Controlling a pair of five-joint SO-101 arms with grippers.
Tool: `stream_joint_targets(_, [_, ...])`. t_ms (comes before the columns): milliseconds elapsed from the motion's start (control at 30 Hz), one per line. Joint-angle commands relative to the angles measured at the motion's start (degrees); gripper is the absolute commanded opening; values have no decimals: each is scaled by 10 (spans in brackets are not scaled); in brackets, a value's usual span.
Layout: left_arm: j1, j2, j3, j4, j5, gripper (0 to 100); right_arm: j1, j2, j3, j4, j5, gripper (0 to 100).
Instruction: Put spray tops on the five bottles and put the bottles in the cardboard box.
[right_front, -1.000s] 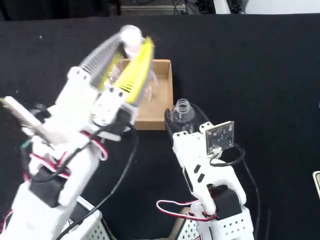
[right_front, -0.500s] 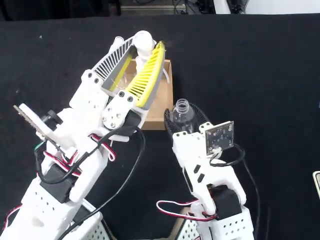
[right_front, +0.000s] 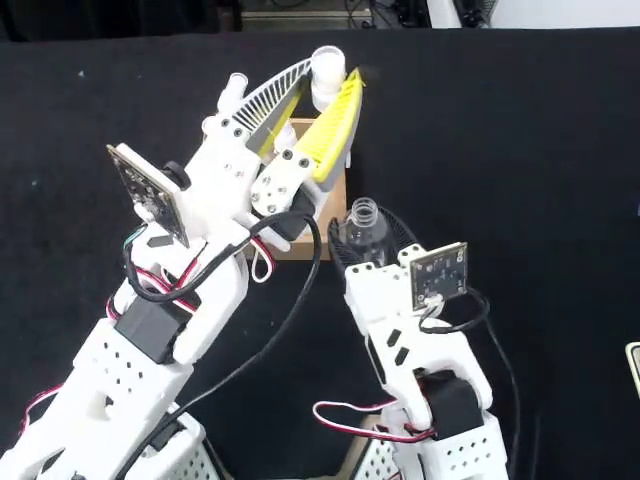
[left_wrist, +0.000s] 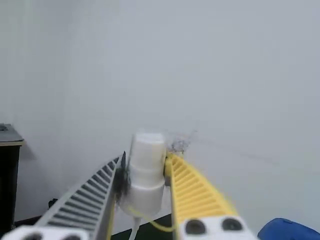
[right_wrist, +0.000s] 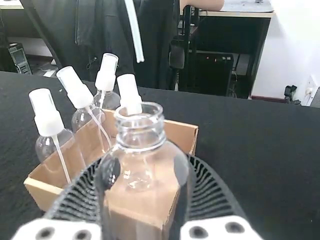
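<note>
My left gripper (right_front: 325, 85) is raised above the far right corner of the cardboard box (right_front: 322, 205) and is shut on a white spray top (right_front: 327, 72). That spray top (left_wrist: 146, 167) sits between the grey and yellow fingers, its thin tube hanging down. The tube's lower end (right_wrist: 133, 30) dangles above the box. My right gripper (right_front: 362, 238) stands just right of the box, shut on an open clear bottle (right_front: 364, 222). The bottle's uncapped neck (right_wrist: 139, 121) points up between the black fingers. Several capped bottles (right_wrist: 80, 107) stand in the cardboard box (right_wrist: 172, 135).
The black table (right_front: 520, 150) stretches right and beyond the box. A pale object (right_front: 634, 362) lies at the right edge. A dark desk and cables (right_wrist: 220, 60) stand behind the table.
The left arm swung right and farther away, carrying the spray top from above the box's left side to above its right corner. The right arm and bottle stayed still.
</note>
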Motion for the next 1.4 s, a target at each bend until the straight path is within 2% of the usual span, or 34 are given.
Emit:
stream_joint_targets(0, [41,2,-37,-11,3,30,-5,-58,-66,23,-3,10])
stream_joint_targets(133, [73,2,-37,-11,2,30,-5,-58,-79,42,-3,10])
stream_joint_targets(467, [74,-3,-36,-9,2,30,-5,-58,-76,37,-3,10])
stream_joint_targets(700, [73,-66,-31,91,2,30,-5,-58,-75,37,-3,10])
stream_joint_targets(1167, [78,-77,-51,89,2,30,-5,-58,-75,38,-3,10])
stream_joint_targets(1367, [79,-77,-19,89,2,30,-5,-58,-75,38,-3,10])
